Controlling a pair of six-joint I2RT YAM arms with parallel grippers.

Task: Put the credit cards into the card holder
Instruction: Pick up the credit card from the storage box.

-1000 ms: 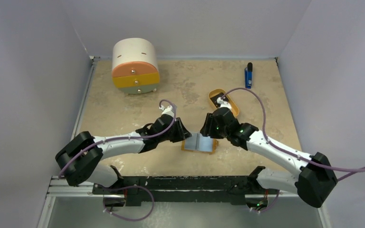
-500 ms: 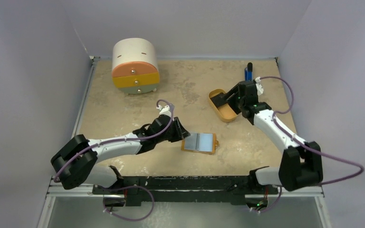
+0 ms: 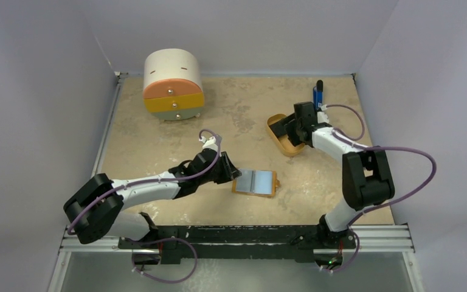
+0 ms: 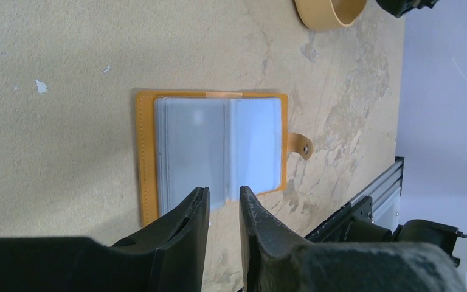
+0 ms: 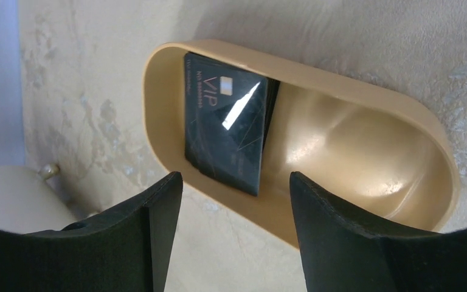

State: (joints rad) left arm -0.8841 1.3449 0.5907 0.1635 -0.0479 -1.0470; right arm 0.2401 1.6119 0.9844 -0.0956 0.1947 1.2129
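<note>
I get soft, even light from above in the overhead view: the mottled beige bench point(image 3: 158, 140) reads bright, with only faint shadows hugging the white-and-black arms point(image 3: 152, 182). On the right wrist camera a white glare streak cuts across the glossy black rectangular card point(image 5: 219, 134), the tan oval plastic tray point(image 5: 352, 146) gleams along its inner floor, and the black fingers point(image 5: 334, 243) of the right hand point(image 5: 234, 182) look blurred, nearly featureless.

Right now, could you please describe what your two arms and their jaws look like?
The left arm and right arm both have white tubular links joined by bulky black joint housings. A thin purple cable loops loosely along each one. The jaws are matte black, thick and wedge-shaped, narrowing towards the tips.
</note>
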